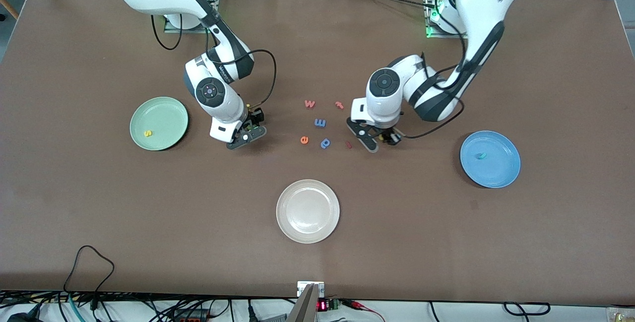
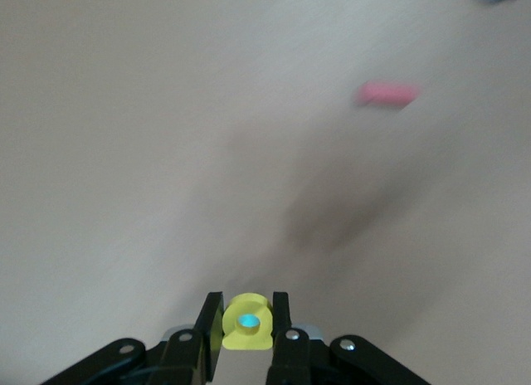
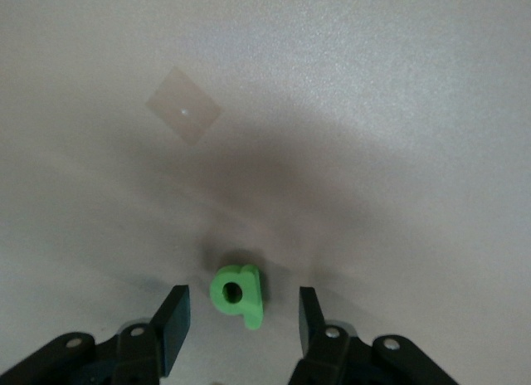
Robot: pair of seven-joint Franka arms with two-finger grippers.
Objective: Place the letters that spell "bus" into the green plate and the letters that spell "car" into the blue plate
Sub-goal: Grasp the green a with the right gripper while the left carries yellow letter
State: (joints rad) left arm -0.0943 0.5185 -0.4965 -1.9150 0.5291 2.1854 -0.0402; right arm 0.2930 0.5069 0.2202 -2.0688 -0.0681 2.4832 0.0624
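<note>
Two letters are already sorted: a tiny yellow foam "s" (image 1: 147, 133) lies in the round pale mint-green plate (image 1: 171, 108) and a small teal foam letter (image 1: 479, 156) lies in the round bright blue plate (image 1: 503, 151). The left gripper (image 2: 247, 335), by the loose letters mid-table, is pinched narrow on a small yellow foam "a" (image 2: 247, 323). The right gripper (image 3: 241, 319), low over the table beside the green plate, has its fingers apart around a little green foam "b" (image 3: 238, 295) on the brown tabletop (image 1: 149, 213), not touching it.
</note>
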